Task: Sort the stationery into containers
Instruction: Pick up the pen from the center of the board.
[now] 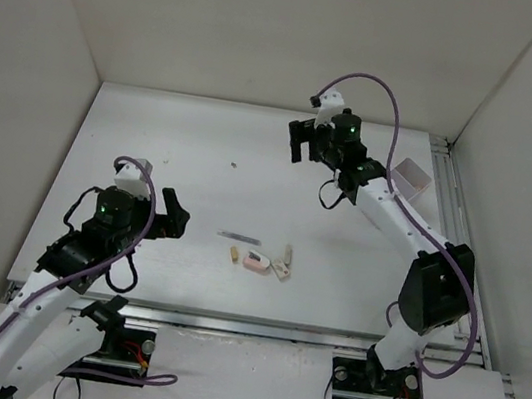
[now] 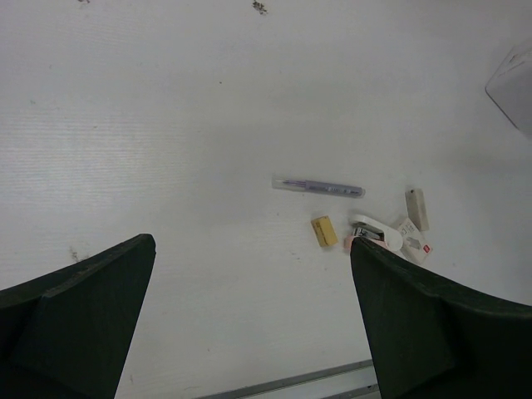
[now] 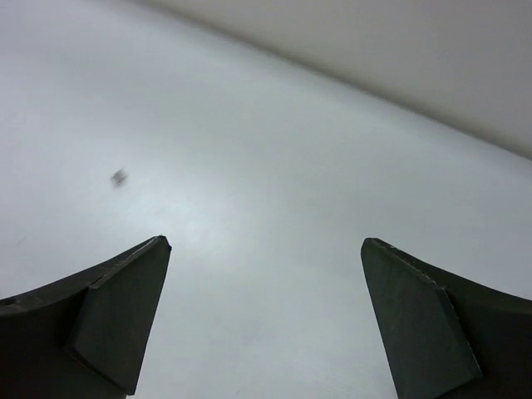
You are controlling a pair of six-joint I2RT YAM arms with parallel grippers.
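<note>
The stationery lies in a small cluster at mid-table: a grey pen (image 1: 238, 237), a tan eraser (image 1: 233, 253), a white-pink block (image 1: 256, 261) and a cream block (image 1: 287, 254). In the left wrist view the pen (image 2: 318, 187), tan eraser (image 2: 324, 231), white-pink block (image 2: 376, 233) and cream block (image 2: 416, 208) show ahead and to the right. My left gripper (image 1: 178, 216) is open and empty, left of the cluster (image 2: 253, 243). My right gripper (image 1: 304, 150) is open and empty over bare table at the back (image 3: 266, 249). One white container (image 1: 411, 179) stands at the back right. I see no second container.
A tiny dark speck (image 1: 233, 165) lies on the table between the cluster and the right gripper; it shows in the right wrist view (image 3: 120, 176). A small white card (image 1: 280, 272) lies by the blocks. White walls enclose the table; a metal rail (image 1: 256, 328) runs along the near edge.
</note>
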